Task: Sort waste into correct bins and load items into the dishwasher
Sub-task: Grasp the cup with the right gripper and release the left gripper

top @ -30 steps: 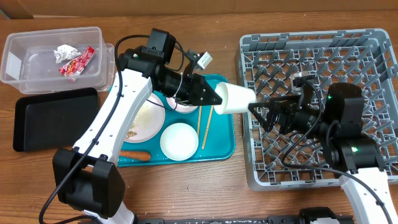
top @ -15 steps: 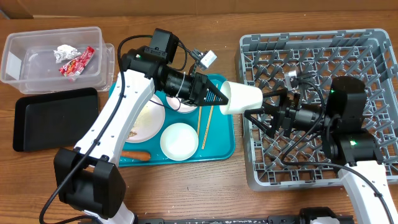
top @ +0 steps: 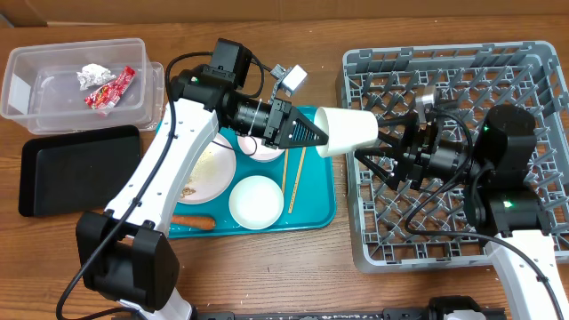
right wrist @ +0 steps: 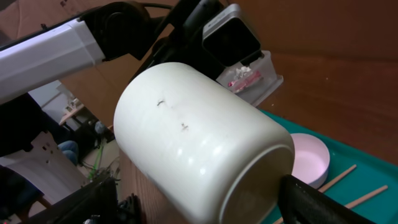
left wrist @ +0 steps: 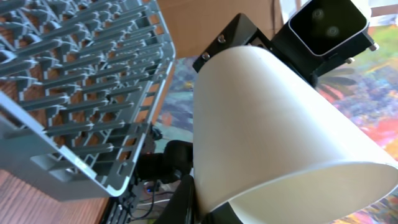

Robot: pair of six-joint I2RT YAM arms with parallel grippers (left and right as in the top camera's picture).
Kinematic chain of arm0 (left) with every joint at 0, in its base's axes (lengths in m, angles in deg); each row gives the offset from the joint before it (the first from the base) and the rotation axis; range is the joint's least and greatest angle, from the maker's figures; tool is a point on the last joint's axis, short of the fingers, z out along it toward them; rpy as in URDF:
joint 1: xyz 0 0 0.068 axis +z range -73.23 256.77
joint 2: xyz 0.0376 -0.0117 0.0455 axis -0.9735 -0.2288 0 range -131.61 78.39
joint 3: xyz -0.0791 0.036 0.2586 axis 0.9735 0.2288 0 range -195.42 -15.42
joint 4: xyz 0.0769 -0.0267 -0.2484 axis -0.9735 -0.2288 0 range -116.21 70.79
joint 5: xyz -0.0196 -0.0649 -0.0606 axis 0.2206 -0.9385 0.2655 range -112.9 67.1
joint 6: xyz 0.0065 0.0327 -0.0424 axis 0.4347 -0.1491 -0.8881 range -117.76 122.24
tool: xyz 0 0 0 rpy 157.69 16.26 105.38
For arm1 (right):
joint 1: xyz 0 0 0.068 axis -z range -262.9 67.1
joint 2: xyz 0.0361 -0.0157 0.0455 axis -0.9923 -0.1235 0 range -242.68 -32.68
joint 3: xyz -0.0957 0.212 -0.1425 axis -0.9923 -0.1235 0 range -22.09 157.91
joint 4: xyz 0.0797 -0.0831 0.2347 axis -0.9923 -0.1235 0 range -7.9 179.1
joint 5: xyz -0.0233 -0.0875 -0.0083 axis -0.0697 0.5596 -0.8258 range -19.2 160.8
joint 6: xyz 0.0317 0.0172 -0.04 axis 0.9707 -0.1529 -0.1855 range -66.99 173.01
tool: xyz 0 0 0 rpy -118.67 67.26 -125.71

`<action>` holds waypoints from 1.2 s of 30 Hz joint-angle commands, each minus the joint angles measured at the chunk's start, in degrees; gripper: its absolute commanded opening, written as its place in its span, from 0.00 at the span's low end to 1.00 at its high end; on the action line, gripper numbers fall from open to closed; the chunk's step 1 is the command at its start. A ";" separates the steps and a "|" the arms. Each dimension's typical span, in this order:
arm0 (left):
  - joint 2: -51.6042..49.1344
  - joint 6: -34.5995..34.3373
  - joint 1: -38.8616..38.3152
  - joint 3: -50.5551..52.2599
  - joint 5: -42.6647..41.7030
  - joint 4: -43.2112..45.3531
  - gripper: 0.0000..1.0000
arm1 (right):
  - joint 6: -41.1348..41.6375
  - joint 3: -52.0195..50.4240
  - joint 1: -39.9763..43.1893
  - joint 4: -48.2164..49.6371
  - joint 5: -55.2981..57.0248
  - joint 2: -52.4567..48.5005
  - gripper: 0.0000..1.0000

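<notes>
Left pincer (top: pixel 311 135) is clenched on the wide rim of a white tapered cup (top: pixel 348 131). The cup is held on its side in the air, over the gap between a teal rectangular tray (top: pixel 320 210) and a large square grey plastic dish rack (top: pixel 533 62) on the wooden bench (top: pixel 267 267). Right pincer (top: pixel 373 144) is spread apart around the cup's closed end. One finger (right wrist: pixel 323 199) is seen against it and the other stands clear.

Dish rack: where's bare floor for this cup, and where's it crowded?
The dish rack holds no dishes. Bare grid runs along its far wall and in the near-left corner by the teal tray. The right arm covers its middle; the cup, left gripper and right gripper crowd the left wall.
</notes>
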 commanded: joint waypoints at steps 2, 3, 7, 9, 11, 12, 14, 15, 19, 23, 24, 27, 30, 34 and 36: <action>-0.31 1.55 -4.24 -1.05 -10.29 0.72 0.05 | -0.13 1.16 -1.70 1.66 -4.66 -0.26 0.87; -0.31 1.55 -4.61 -1.05 -10.29 0.74 0.05 | -0.28 1.16 -1.70 2.05 -4.66 -0.50 0.88; -0.31 1.55 -5.20 -1.05 -10.25 0.70 0.04 | -0.26 1.16 -1.68 2.21 -3.13 -2.25 0.89; -0.31 1.53 -5.16 -1.05 -9.68 0.70 0.04 | -0.24 1.16 -1.31 2.21 -0.11 -3.72 0.92; -0.31 1.53 -5.14 -1.05 -8.55 0.63 0.04 | -0.26 1.16 -0.52 2.32 0.66 -4.39 0.92; -0.31 1.51 -5.14 -1.05 -7.69 0.42 0.04 | -0.26 1.16 0.07 2.49 0.79 -4.55 0.93; -0.31 1.53 -5.14 -1.05 -5.99 0.04 0.04 | -0.26 1.16 1.64 2.56 0.79 -4.59 0.93; -0.31 1.53 -5.09 -1.05 -5.49 0.04 0.04 | -0.24 1.16 2.67 2.60 0.76 -4.57 0.93; -0.31 1.55 -4.83 -1.05 -4.74 0.07 0.04 | -0.04 1.16 7.28 2.60 -0.61 -4.57 0.96; -0.31 1.57 -4.83 -1.05 -2.84 0.15 0.04 | -0.11 1.16 9.60 4.72 -11.23 -4.70 1.00; -0.31 1.57 -4.83 -1.05 -2.89 0.26 0.04 | -0.13 1.16 9.60 5.20 -13.60 -4.83 1.00; -0.31 1.57 -4.85 -1.05 -3.56 0.33 0.04 | -0.31 1.05 9.31 5.20 -15.61 -5.07 1.00; -0.31 1.57 -5.03 -1.05 -4.98 0.33 0.04 | -0.31 1.05 8.87 5.25 -15.82 -5.66 1.00; -0.31 1.60 -5.03 -1.05 -4.63 0.48 0.04 | -0.31 1.05 8.24 5.25 -19.69 -7.08 1.00; -0.31 1.57 -5.03 -1.05 -3.06 0.55 0.04 | -0.31 1.05 8.24 5.25 -21.86 -7.48 0.97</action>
